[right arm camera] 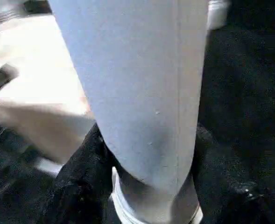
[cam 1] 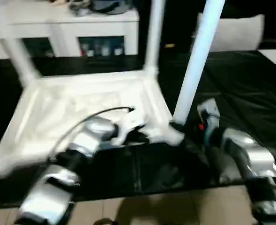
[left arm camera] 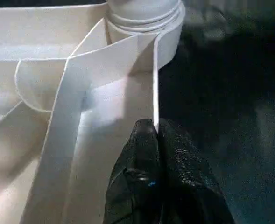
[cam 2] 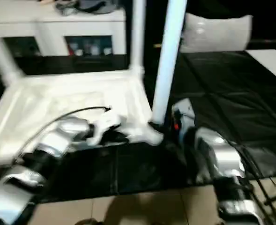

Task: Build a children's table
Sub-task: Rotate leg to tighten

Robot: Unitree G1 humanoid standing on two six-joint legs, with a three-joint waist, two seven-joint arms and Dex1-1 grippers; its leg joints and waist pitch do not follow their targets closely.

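The children's table top (cam 1: pixel 81 101) lies underside up on a black mat, its ribs showing. Four white legs stand in its corner sockets: far left (cam 1: pixel 18 56), far right (cam 1: pixel 154 33), near left and near right (cam 1: pixel 198 56). My left gripper (cam 1: pixel 140 137) is shut on the thin near rim of the top, just beside the near right socket (left arm camera: pixel 144 11); the rim (left arm camera: pixel 154 84) runs between my black fingertips (left arm camera: pixel 144 135). My right gripper (cam 1: pixel 177 126) clasps the near right leg (right arm camera: pixel 137 84) at its base, a black finger (right arm camera: pixel 76 177) on each side of it.
The black mat (cam 1: pixel 236 84) stretches out to the right of the table top. A white cabinet (cam 1: pixel 63 23) with clutter on top stands behind. A white cushion-like thing (cam 1: pixel 238 30) sits at the back right. Tiled floor (cam 1: pixel 175 206) runs along the front.
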